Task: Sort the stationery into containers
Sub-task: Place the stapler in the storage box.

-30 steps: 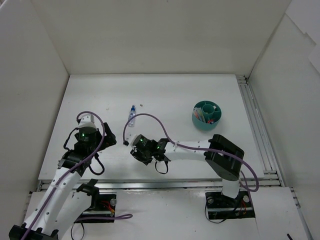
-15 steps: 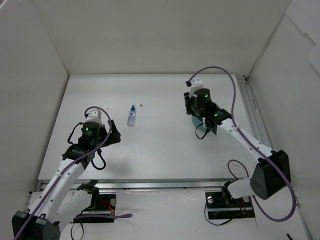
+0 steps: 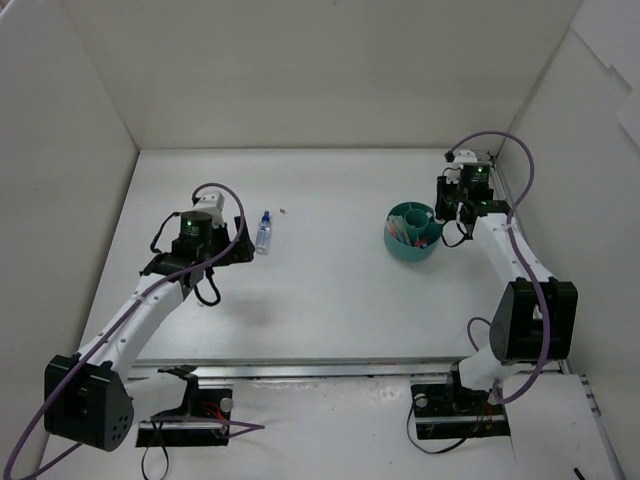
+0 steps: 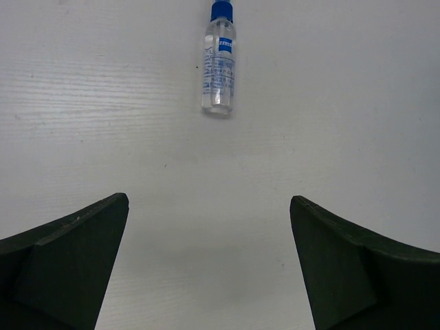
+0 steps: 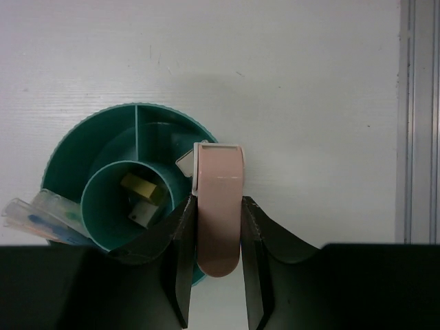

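My right gripper (image 5: 218, 204) was clamped on the pink eraser (image 5: 218, 237), holding it over the teal bowl (image 5: 72, 148) with its white-sleeved end above the bowl's rim. My left gripper (image 4: 209, 201) stood with its jaws wide apart and nothing between them, above the table (image 4: 357, 103). The blue-capped bottle (image 4: 218, 65) lay on its side just ahead, well apart from the bowl.

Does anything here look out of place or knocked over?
Only the small bottle: it lies on its side, alone on the table, well away from the teal bowl. Nothing looks spilled or broken.
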`<control>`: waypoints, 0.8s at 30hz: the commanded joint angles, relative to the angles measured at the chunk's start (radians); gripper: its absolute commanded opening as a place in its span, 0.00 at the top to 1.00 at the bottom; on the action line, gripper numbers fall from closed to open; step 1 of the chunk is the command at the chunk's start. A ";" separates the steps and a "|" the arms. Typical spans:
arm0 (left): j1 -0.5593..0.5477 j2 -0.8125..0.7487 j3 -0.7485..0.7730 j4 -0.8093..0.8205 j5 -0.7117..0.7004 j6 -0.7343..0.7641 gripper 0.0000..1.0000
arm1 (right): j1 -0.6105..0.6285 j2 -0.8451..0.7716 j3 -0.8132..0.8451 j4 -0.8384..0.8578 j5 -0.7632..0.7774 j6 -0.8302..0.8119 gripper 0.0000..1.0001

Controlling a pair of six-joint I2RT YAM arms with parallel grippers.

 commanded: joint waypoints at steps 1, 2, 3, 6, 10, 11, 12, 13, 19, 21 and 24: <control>0.012 0.020 0.075 0.083 0.032 0.034 0.00 | -0.024 0.018 0.070 0.020 -0.097 -0.062 0.96; 0.012 0.026 0.082 0.086 0.040 0.034 0.00 | -0.026 0.039 0.085 0.020 -0.103 -0.065 0.94; 0.012 0.041 0.089 0.088 0.042 0.034 0.00 | -0.029 0.053 0.096 0.020 -0.112 -0.069 0.94; 0.012 0.067 0.102 0.089 0.054 0.036 0.00 | -0.031 0.104 0.137 0.020 -0.137 -0.077 0.92; 0.012 0.081 0.106 0.086 0.066 0.039 0.00 | -0.031 0.136 0.153 0.020 -0.163 -0.091 0.89; 0.012 0.081 0.104 0.086 0.066 0.040 0.00 | -0.031 0.135 0.148 0.020 -0.166 -0.093 0.89; 0.012 0.081 0.101 0.089 0.066 0.040 0.00 | -0.031 0.135 0.144 0.020 -0.172 -0.097 0.87; 0.012 0.081 0.098 0.095 0.066 0.040 0.00 | -0.029 0.135 0.134 0.019 -0.177 -0.103 0.86; 0.012 0.116 0.109 0.114 0.068 0.054 0.00 | -0.029 0.106 0.087 0.016 -0.203 -0.105 0.75; 0.012 0.144 0.122 0.117 0.071 0.063 0.00 | -0.030 0.093 0.081 0.008 -0.198 -0.108 0.71; 0.012 0.184 0.151 0.125 0.085 0.075 0.00 | -0.032 0.078 0.075 -0.001 -0.197 -0.116 0.61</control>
